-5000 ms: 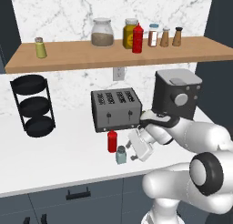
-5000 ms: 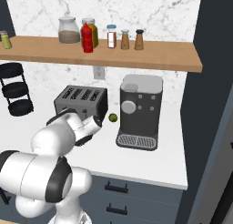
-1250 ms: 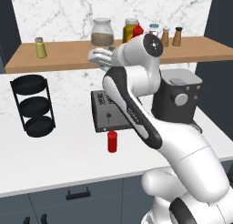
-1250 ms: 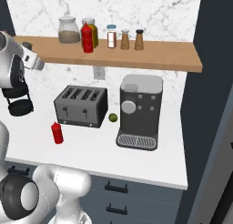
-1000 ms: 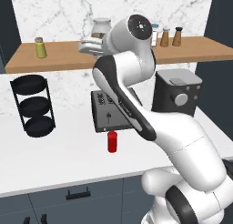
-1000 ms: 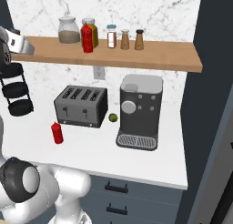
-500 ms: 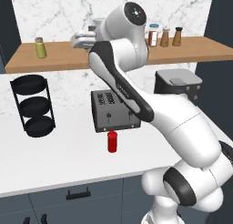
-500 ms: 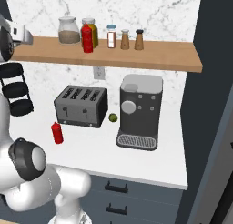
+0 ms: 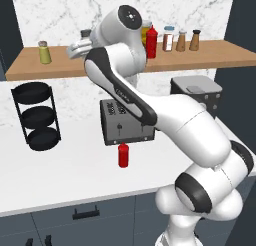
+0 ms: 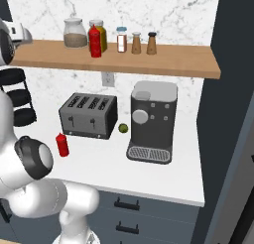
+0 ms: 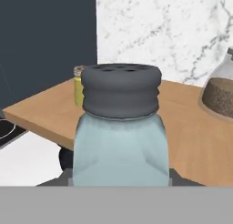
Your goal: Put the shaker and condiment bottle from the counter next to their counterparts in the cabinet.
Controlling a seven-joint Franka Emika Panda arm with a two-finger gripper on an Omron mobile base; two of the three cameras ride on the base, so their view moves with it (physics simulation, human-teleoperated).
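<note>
Carrying the shaker toward its yellow-green twin

Standing at the shelf's left end, the small yellow-green shaker with a grey cap (image 9: 44, 52) sits on the long light-brown wooden shelf board (image 9: 60, 65). To its right, the gripper (image 9: 80, 44) clasps the pale blue-grey translucent shaker (image 11: 119, 132) upright. The all-red squeeze bottle (image 9: 123, 154) waits below on the counter. No writing is legible.

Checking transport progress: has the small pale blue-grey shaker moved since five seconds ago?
Yes. The small pale blue-grey shaker left the counter by the toaster and is now up at the wooden shelf, near the yellow-green shaker.
</note>
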